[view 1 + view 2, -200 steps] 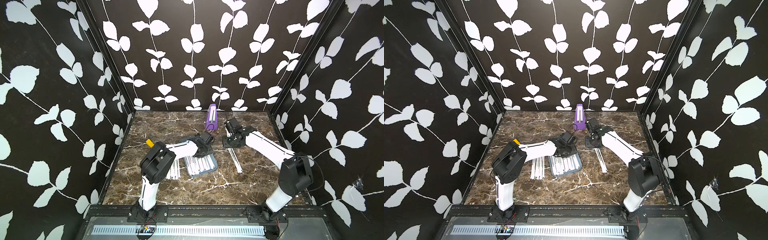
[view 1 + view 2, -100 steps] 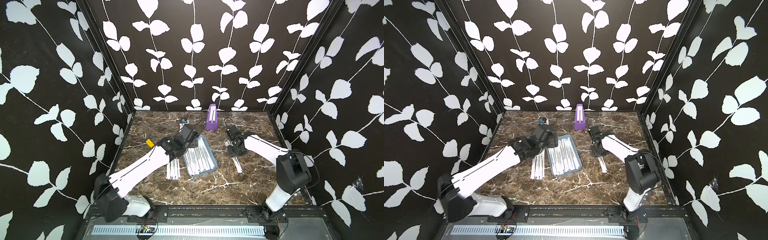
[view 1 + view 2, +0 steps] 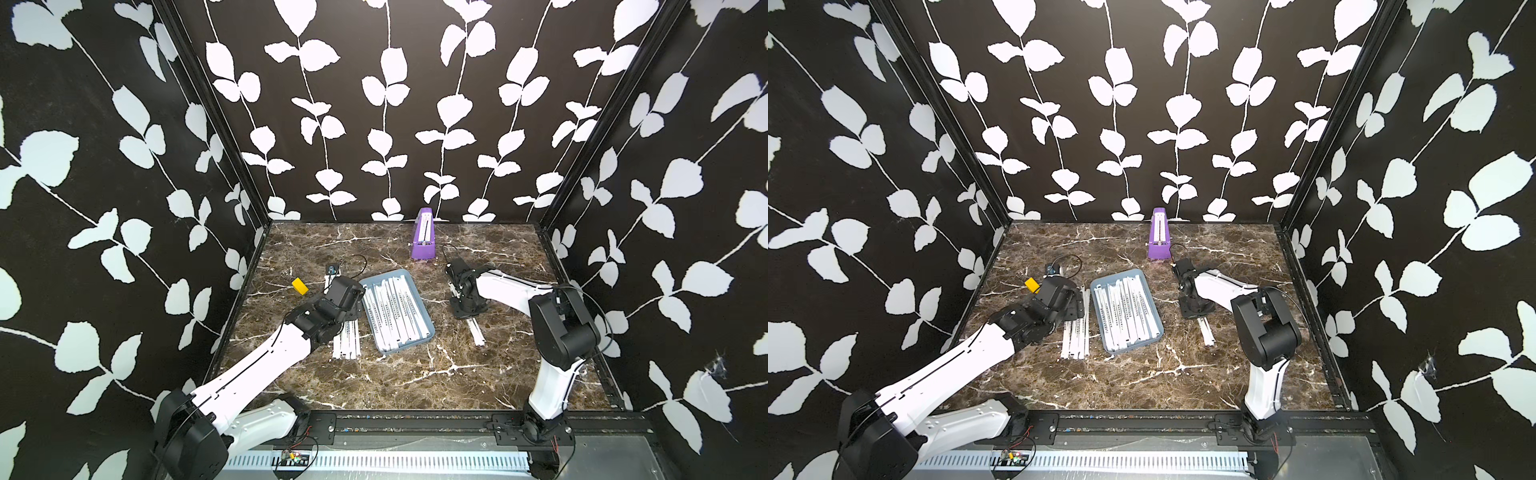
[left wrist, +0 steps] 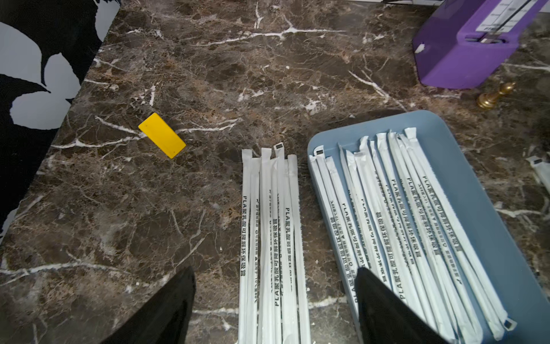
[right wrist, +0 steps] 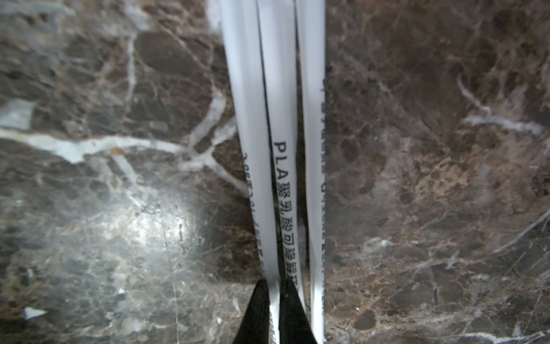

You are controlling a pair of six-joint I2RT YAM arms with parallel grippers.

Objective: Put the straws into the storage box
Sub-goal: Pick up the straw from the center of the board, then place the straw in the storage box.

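Marble table (image 3: 374, 374) | straws (image 5: 282, 166) printed "PLA" | left claw (image 4: 274, 272) spread wide — right claw (image 5: 276, 286) pinching one

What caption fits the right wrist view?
Right gripper pinches one of three wrapped straws lying on the marble table.

We see the light-blue storage box (image 4: 482, 214), shallow, round-cornered, flat on the marble table (image 4: 208, 74), white paper-wrapped straws (image 4: 395, 226) lying lengthwise inside, a loose bundle (image 4: 269, 238) just beside it, three more (image 3: 477, 332) on its other side.
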